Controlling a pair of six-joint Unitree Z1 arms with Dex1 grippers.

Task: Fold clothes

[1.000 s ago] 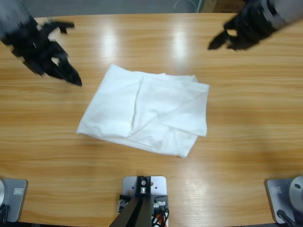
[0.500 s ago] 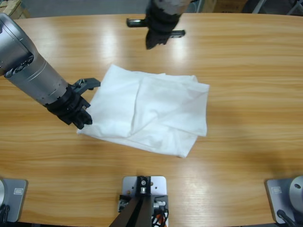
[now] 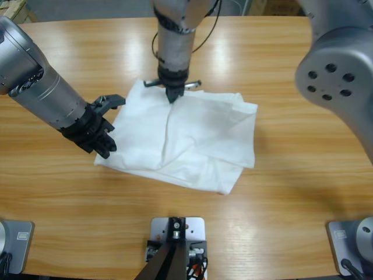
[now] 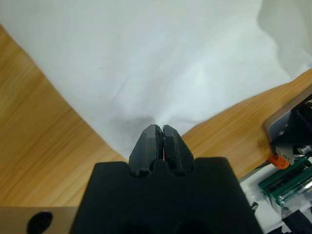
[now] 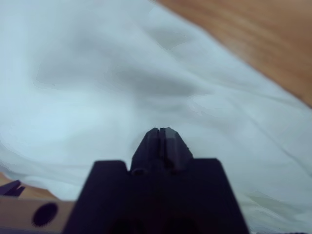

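Note:
The clothes (image 3: pixel 192 140) are one white shirt lying folded and wrinkled in a rough rectangle mid-table. My left gripper (image 3: pixel 108 149) reaches in from the left to the shirt's near-left edge. In the left wrist view its jaws (image 4: pixel 161 127) are shut, and the white fabric (image 4: pixel 170 63) puckers at their tips. My right gripper (image 3: pixel 174 98) comes down from the top middle onto the shirt's far edge. The right wrist view shows this gripper (image 5: pixel 160 130) shut, its tips pressed into the fabric (image 5: pixel 97 97). No logo shows.
The wooden table (image 3: pixel 291 192) lies bare all round the shirt. The right arm's big silver elbow (image 3: pixel 338 70) hangs over the table's right side, close under the camera. The left arm's silver forearm (image 3: pixel 35 81) slants in over the left end.
Both arms swung in from the far corners. The left gripper reached the shirt's left edge half a second ago and stayed there; the right gripper has just dropped onto the far edge.

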